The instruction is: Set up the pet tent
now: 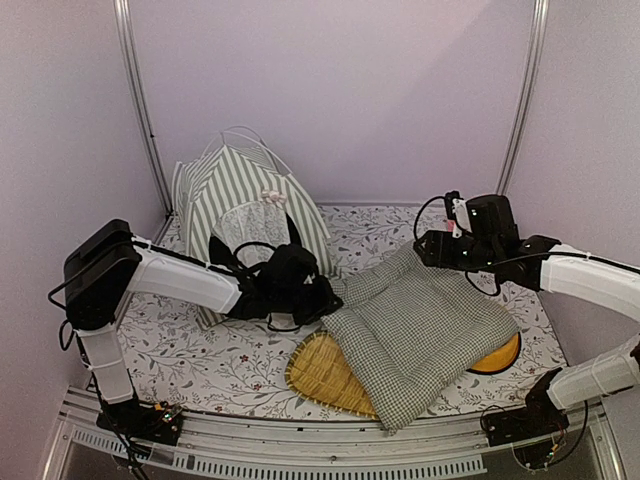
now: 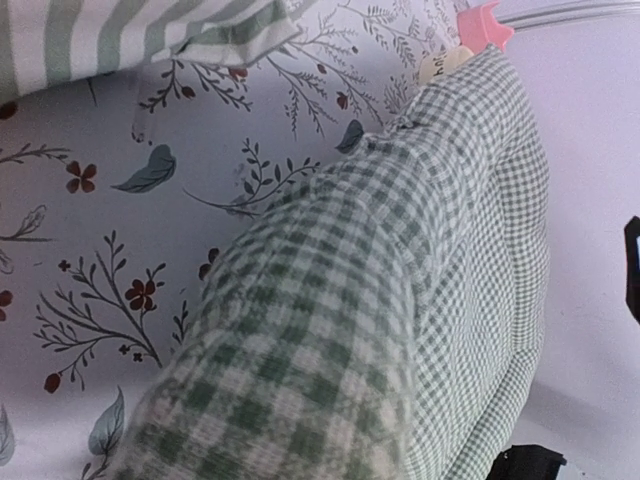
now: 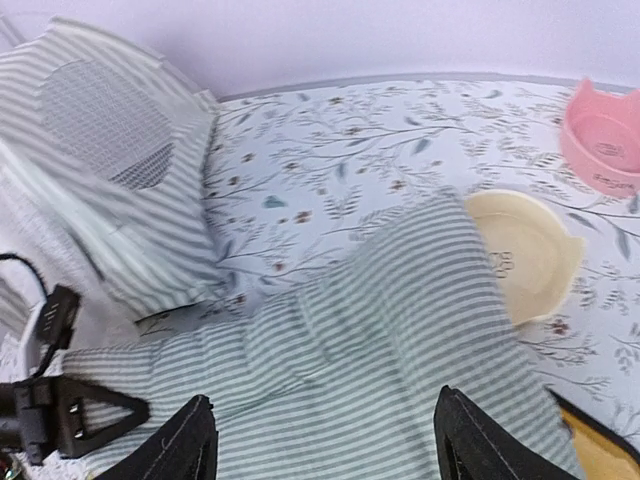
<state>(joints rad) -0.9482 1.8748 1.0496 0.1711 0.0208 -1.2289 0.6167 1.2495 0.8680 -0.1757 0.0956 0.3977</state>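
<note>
Tent first: the grey-green and white striped fabric pet tent (image 1: 245, 205) stands at the far left of the flower-printed surface (image 1: 200, 360). Its peak is up and its white lace door curtain (image 1: 250, 225) faces the arms. Just in front of that door, slightly to its right, sits the left claw (image 1: 312, 290), at the edge of the green-and-white gingham cushion (image 1: 420, 325) nearest the tent. Its wrist view is filled with gingham and shows no fingers plainly, but it is closed, gripping the cushion.

The cushion's long axis runs away from the tent door, slanting right and toward the arms, over a woven straw tray (image 1: 320, 375).

Well to the right of the tent, the right claw (image 3: 325, 400) hangs spread wide, holding nothing, above the cushion's far corner. From there the tent lies off to the left.

By my reading the left arm is much the nearer, with the tent just behind its claw. Any work at the door likely falls to it.
</note>
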